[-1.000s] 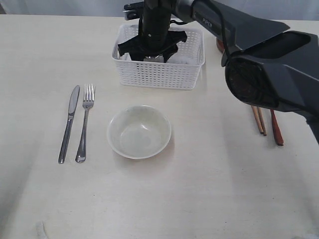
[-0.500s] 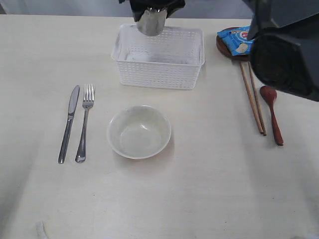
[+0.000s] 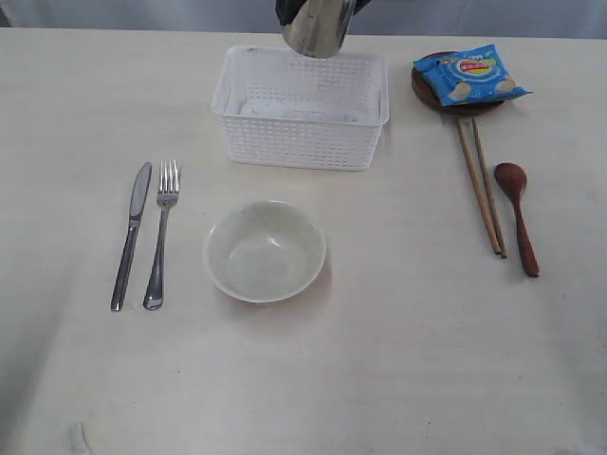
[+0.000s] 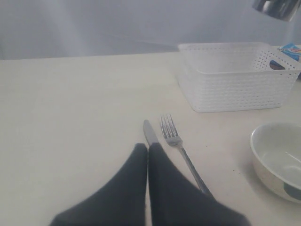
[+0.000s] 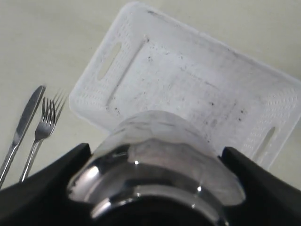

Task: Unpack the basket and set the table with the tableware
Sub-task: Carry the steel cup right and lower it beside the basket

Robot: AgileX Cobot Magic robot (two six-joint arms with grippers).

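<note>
While left jaws press together, right jaws pinch the steel cup (image 3: 319, 27) — above the basket (image 3: 302, 142).

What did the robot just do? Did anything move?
The right gripper lifted the steel cup up out of the basket, still gripping it, and its arm swung out of the way. The basket, knife, fork and bowl stayed put.

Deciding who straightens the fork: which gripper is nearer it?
Left. The left gripper hovers short of the fork; the right gripper holds the steel cup above the basket.
</note>
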